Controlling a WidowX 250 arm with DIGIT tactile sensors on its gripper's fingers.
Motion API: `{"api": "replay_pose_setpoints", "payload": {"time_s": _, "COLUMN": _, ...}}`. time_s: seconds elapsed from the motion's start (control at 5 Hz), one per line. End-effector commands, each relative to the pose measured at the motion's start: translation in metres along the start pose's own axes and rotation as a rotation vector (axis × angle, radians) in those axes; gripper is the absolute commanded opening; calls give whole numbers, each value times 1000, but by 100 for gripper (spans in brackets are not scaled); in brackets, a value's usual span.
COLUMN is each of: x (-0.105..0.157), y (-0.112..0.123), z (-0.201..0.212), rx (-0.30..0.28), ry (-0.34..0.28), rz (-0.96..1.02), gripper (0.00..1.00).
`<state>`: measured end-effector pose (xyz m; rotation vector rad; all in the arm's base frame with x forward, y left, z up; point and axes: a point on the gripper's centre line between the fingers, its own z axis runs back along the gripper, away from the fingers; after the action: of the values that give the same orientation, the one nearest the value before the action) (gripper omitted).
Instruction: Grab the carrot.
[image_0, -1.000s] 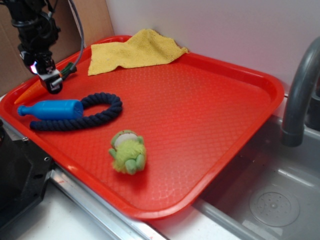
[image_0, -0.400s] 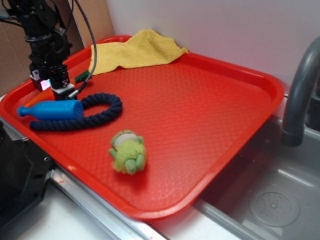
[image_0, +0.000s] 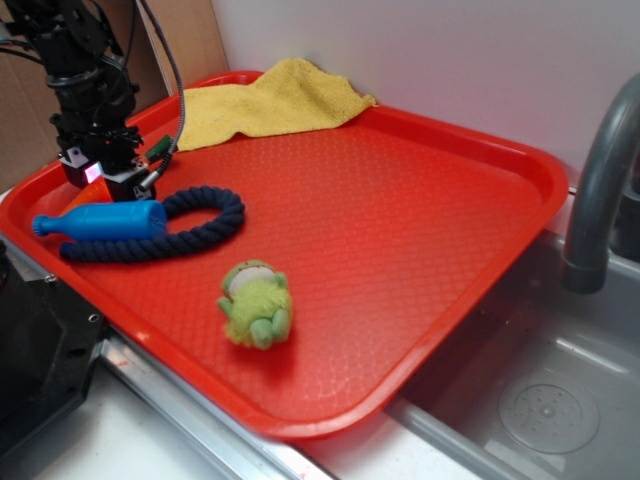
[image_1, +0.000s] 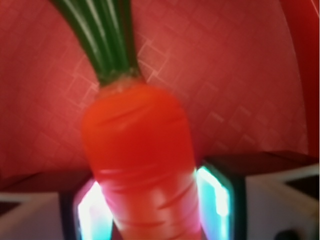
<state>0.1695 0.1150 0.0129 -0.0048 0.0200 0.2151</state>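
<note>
Gripper (image_0: 103, 178) sits low on the red tray (image_0: 420, 260), fingers (image_1: 215, 195) close against both sides of the carrot (image_1: 142, 165).

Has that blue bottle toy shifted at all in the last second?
No, not noticeably. The blue bottle lies in the same spot against the dark rope ring, near the red tray's left rim.
</note>
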Motion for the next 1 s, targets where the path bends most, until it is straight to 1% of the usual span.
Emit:
{"api": "replay_pose_setpoints", "payload": {"time_s": 0.0, "x": 4, "y": 1, "z": 60, "rx": 55, "ry": -105, "rz": 89, "gripper": 0}}
{"api": "replay_pose_setpoints", "payload": {"time_s": 0.2, "x": 20, "y": -23, "z": 110, "rx": 61, "ry": -127, "rz": 141, "gripper": 0}}
{"api": "replay_pose_setpoints", "payload": {"time_s": 0.4, "x": 11, "y": -63, "z": 158, "rx": 139, "ry": -111, "rz": 54, "gripper": 0}}
{"api": "replay_pose_setpoints", "payload": {"time_s": 0.6, "x": 9, "y": -79, "z": 204, "rx": 153, "ry": -150, "rz": 54, "gripper": 0}}
{"api": "replay_pose_setpoints", "payload": {"time_s": 0.8, "x": 27, "y": -79, "z": 207, "rx": 101, "ry": -167, "rz": 46, "gripper": 0}}
